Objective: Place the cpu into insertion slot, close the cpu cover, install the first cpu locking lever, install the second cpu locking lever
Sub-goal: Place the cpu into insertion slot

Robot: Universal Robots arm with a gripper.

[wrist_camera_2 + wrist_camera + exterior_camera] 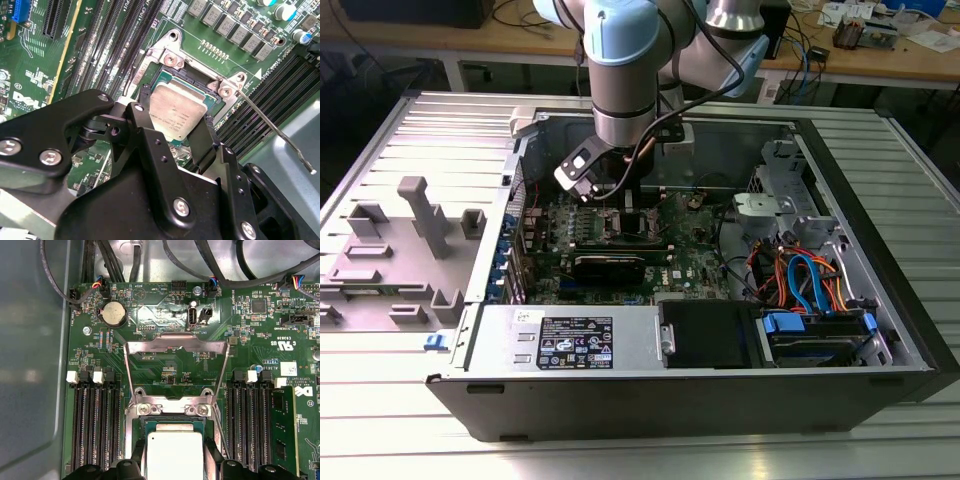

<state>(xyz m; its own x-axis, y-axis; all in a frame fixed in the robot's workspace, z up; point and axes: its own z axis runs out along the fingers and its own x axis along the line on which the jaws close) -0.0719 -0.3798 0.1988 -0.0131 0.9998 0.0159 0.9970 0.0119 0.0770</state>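
The cpu (176, 107), a flat silver square, sits between my gripper's (172, 129) two black fingers (138, 117), which close on its opposite edges. It is directly over the insertion slot (181, 76), at or just above its dark seat; I cannot tell whether it rests in it. In the first wrist view the cpu (173, 452) lies below the cpu cover (175, 345), a silver frame swung up and away from the insertion slot (172, 419). A thin wire locking lever (276, 131) stands raised beside the socket. In the exterior view the gripper (620, 207) reaches down into the open computer case.
Black memory slots (95, 425) run along both sides of the socket. Cables (800, 275) and a drive cage fill the case on the exterior view's right. The power supply (570, 340) sits along the near wall. Grey fixtures (425, 215) stand on the table at the exterior view's left.
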